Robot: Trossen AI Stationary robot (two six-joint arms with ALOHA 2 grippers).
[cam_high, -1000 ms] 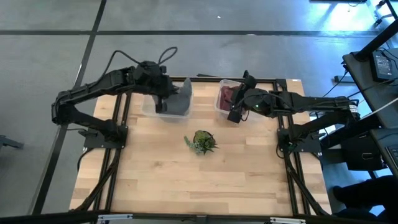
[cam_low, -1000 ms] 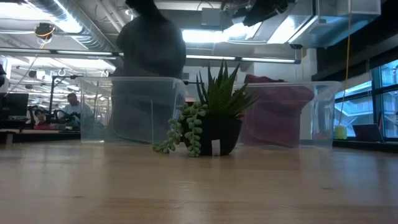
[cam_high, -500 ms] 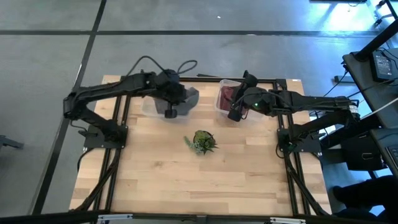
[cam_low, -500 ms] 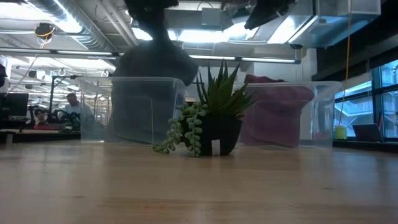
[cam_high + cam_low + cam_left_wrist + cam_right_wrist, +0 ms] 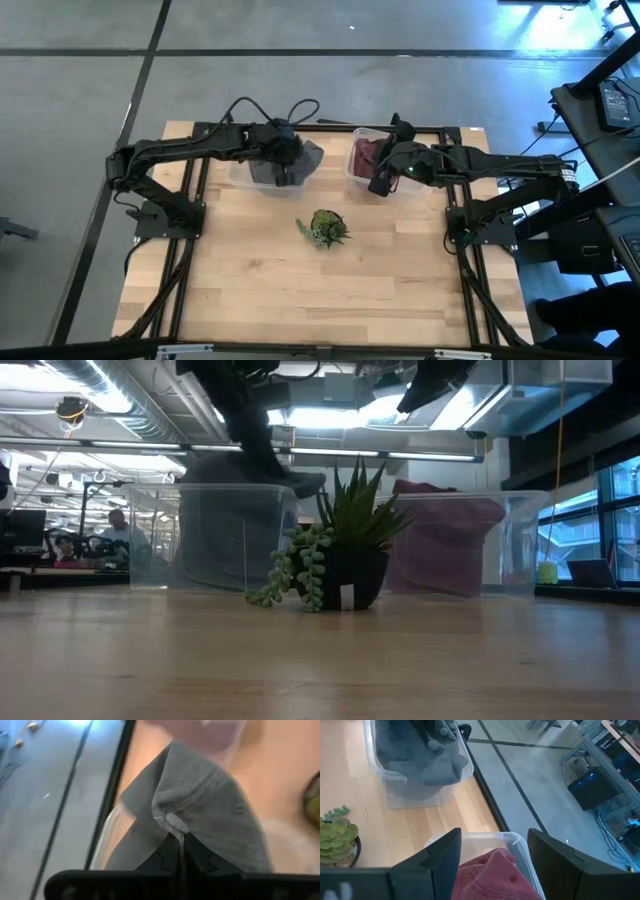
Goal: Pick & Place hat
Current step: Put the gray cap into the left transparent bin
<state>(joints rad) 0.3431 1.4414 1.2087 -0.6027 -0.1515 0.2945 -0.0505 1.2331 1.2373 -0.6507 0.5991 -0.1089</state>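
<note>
The grey hat (image 5: 303,157) lies in and over the clear left bin (image 5: 243,172), its edge (image 5: 308,484) poking past the bin's right rim. My left gripper (image 5: 285,173) stands over it, shut on its cloth; in the low view this gripper (image 5: 252,430) reaches down onto the hat (image 5: 235,468). A red hat (image 5: 364,152) fills the clear right bin (image 5: 520,540). My right gripper (image 5: 378,184) hovers open over that bin's near rim, touching nothing; its wrist view shows the red hat (image 5: 495,875) between its fingers. My left gripper (image 5: 178,845) pinches a raised fold of the grey hat (image 5: 172,822) between its two fingertips, a stitched seam running along the fold. The fingers come from above, slanting down. The hat spreads out below them and rests on the left bin's rim (image 5: 107,836).
A small potted succulent (image 5: 325,228) stands at mid-table in front of the bins, trailing stems (image 5: 290,565) toward the table's left. Bare wood (image 5: 320,290) stretches over the near half. Black frame rails (image 5: 190,200) run along both sides. A person sits far behind the table (image 5: 118,525).
My left gripper has gone down and toward the table's right, still shut on the grey hat. The hat, which hung tall above the left bin, has sunk and flattened onto the bin, its edge now over the right rim.
</note>
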